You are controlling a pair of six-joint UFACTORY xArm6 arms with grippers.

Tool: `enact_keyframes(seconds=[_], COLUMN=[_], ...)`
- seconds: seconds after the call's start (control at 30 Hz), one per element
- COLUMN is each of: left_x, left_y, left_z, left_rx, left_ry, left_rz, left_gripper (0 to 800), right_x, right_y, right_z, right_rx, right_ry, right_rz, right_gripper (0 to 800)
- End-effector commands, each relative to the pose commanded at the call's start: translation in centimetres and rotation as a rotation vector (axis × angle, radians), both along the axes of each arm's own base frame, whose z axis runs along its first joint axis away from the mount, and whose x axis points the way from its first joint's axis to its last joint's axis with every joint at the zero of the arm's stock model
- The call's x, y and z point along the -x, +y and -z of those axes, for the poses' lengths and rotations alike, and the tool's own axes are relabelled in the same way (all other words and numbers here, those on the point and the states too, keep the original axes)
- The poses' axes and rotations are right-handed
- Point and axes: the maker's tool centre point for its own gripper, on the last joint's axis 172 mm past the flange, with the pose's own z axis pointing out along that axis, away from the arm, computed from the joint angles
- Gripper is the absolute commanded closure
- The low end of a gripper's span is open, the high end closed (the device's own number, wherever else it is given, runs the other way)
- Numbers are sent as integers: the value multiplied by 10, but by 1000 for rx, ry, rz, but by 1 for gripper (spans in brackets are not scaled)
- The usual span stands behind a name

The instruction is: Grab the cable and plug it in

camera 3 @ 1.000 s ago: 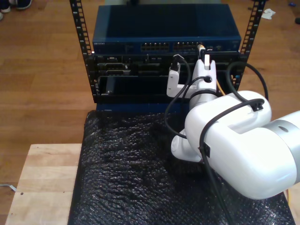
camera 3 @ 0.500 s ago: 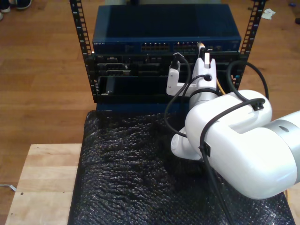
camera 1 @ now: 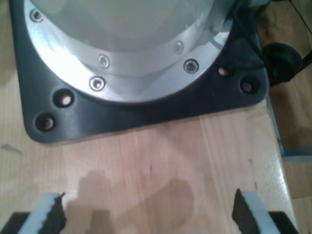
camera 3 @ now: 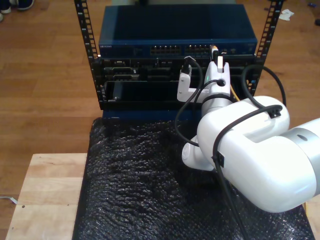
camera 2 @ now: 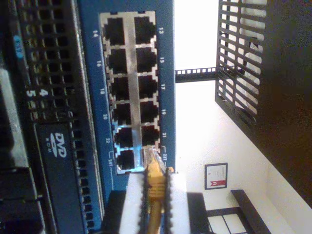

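Since one second ago, my second gripper (camera 3: 217, 59) has crept a little nearer to the blue switch (camera 3: 130, 46). Its jaws are closed on the cable (camera 2: 155, 195), and the clear plug (camera 2: 149, 157) stands just at the last port, not visibly seated. Insertion seems almost begun. My first gripper (camera 1: 146, 214) hangs wide open, holding nothing, above a wooden table (camera 1: 161, 161).

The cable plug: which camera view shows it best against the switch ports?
The second wrist view: the plug sits at the last port pair, its yellow cable clamped in my second end effector. The exterior view gives a tiny yellow speck at the switch. The first wrist view looks at a wooden surface.
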Motion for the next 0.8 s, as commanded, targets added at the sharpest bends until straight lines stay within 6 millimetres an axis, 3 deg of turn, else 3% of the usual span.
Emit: enact_keyframes(seconds=[0.2,0.8], left_x=[0,0], left_y=[0,0], left_z=[0,0], left_rx=[0,0], left_ry=[0,0], left_rz=[0,2], left_gripper=[1,1], right_x=[0,-1], right_y=[-1,0], right_z=[9,4], right_rx=[3,-2], right_ry=[13,1], right_rz=[1,1], right_gripper=[800,800])
